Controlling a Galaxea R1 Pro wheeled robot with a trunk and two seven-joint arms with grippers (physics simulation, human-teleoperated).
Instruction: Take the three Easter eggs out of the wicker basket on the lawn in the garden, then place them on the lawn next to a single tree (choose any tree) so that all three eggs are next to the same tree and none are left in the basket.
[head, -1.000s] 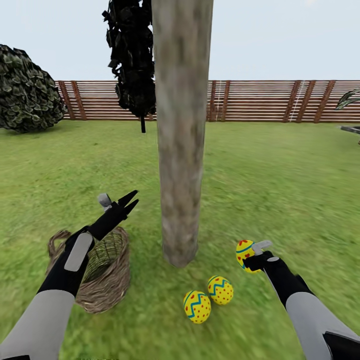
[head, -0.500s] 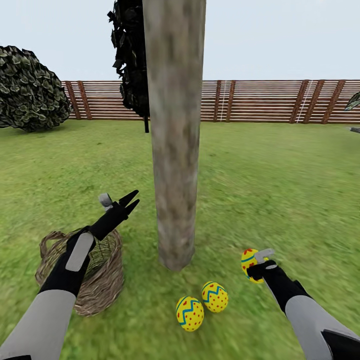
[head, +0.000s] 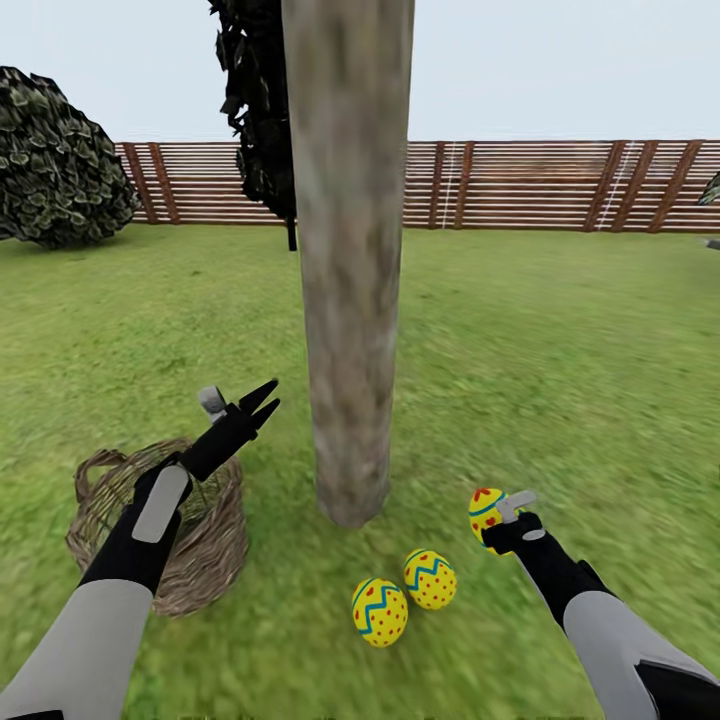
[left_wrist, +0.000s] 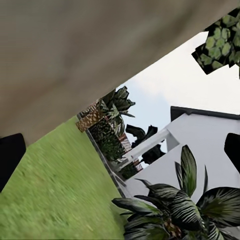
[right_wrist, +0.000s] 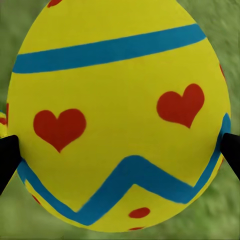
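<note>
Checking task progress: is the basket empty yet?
Cannot tell fully: the left arm hides part of the basket. Two eggs lie on grass; a third is gripped.

Two eggs (head: 405, 596) on lawn (head: 560, 360), third (head: 486, 512) gripped.

This is a home garden, rendered in a simulator. A wide lawn (head: 560, 360) of short green grass runs back to a brown slatted wooden fence (head: 540, 185) under a pale sky. A thick grey trunk of a tree (head: 350, 260) rises from the grass, with a round dark bush (head: 60, 165) at the far left. The left wrist view shows a white house (left_wrist: 200, 145) behind leafy plants.
</note>
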